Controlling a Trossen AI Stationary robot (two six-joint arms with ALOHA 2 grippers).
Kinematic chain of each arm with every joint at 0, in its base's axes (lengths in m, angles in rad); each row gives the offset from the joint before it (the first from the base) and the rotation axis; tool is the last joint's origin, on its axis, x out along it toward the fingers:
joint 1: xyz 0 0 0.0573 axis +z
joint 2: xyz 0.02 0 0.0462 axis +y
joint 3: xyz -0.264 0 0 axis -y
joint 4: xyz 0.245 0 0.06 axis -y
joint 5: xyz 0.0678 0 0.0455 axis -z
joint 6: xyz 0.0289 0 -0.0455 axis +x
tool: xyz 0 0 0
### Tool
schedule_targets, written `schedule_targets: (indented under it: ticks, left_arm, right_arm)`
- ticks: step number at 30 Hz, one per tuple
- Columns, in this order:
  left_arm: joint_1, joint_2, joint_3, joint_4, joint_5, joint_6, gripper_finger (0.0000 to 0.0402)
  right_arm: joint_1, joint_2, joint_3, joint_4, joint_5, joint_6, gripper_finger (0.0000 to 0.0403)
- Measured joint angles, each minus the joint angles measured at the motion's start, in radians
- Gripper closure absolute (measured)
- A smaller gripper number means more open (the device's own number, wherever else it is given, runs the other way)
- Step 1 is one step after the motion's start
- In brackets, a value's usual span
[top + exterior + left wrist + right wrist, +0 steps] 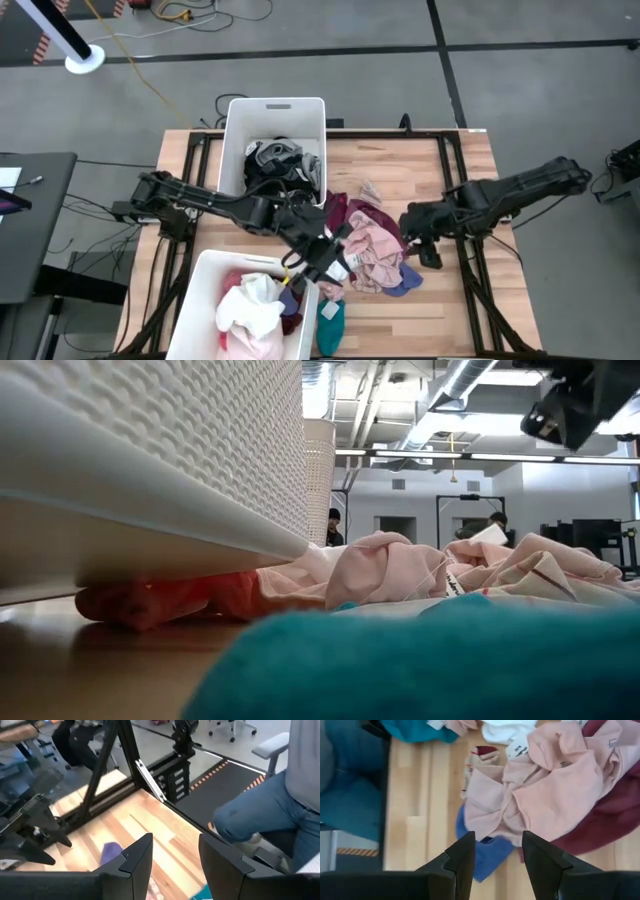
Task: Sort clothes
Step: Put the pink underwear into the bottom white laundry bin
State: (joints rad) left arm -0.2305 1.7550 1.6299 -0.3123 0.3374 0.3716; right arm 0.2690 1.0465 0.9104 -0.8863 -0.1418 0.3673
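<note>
on the wooden table (460, 200) two white bins are counted: the far bin (272, 115) is loaded with black, grey and white clothes, and the near bin (205, 285) with white and pink pieces. between and beside the bins one loose pile of clothes (372, 245) is seen on the bare wood: one pink garment (555, 785) on top, one maroon piece (615, 815) under its edge, one blue piece (487, 852) touching the pink, one teal piece (330, 322) near the front edge just beside the near bin, and one small patterned piece (370, 188) apart on the far side of the pile.

two arms are counted. the left gripper (318, 255) is placed at the near bin's corner, beside the pile; its fingers (137, 857) are seen parted by a moderate gap with nothing between them. the right gripper (496, 855) is held above the pile's right edge, over the pink and blue pieces; a clear gap is seen between its fingers and nothing is gripped.

in the low view the teal piece fills the foreground, with pink fabric behind it. a seated person's leg (255, 815) in jeans is visible beyond the table edge.
</note>
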Motion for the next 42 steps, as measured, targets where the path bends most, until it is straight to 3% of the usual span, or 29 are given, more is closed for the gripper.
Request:
schedule_targets:
  ticks: [9,16,30,34,40,42]
  left_arm:
    - [-0.007,0.0,0.0,-0.076,-0.002,-0.017,0.0246]
    - [-0.011,0.0,0.0,-0.079,-0.002,-0.013,0.0246]
    - [-0.011,0.0,0.001,-0.093,-0.002,-0.013,0.0246]
    - [-0.011,0.0,0.001,-0.096,-0.002,-0.012,0.0246]
    - [-0.011,0.0,0.001,-0.097,-0.003,-0.009,0.0246]
    - [-0.011,0.0,0.001,-0.097,-0.006,-0.009,0.0246]
  right_arm:
    - [0.042,0.013,-0.155,0.277,0.2,0.045,0.0227]
    - [0.019,0.097,-0.22,0.411,0.359,0.046,0.0227]
    - [-0.042,0.415,-0.228,0.505,0.405,0.045,0.0233]
    - [-0.025,0.454,-0.227,0.514,0.414,0.05,0.0273]
    - [0.017,0.434,-0.227,0.531,0.41,0.042,0.0383]
    - [0.033,0.413,-0.228,0.528,0.406,0.037,0.0392]
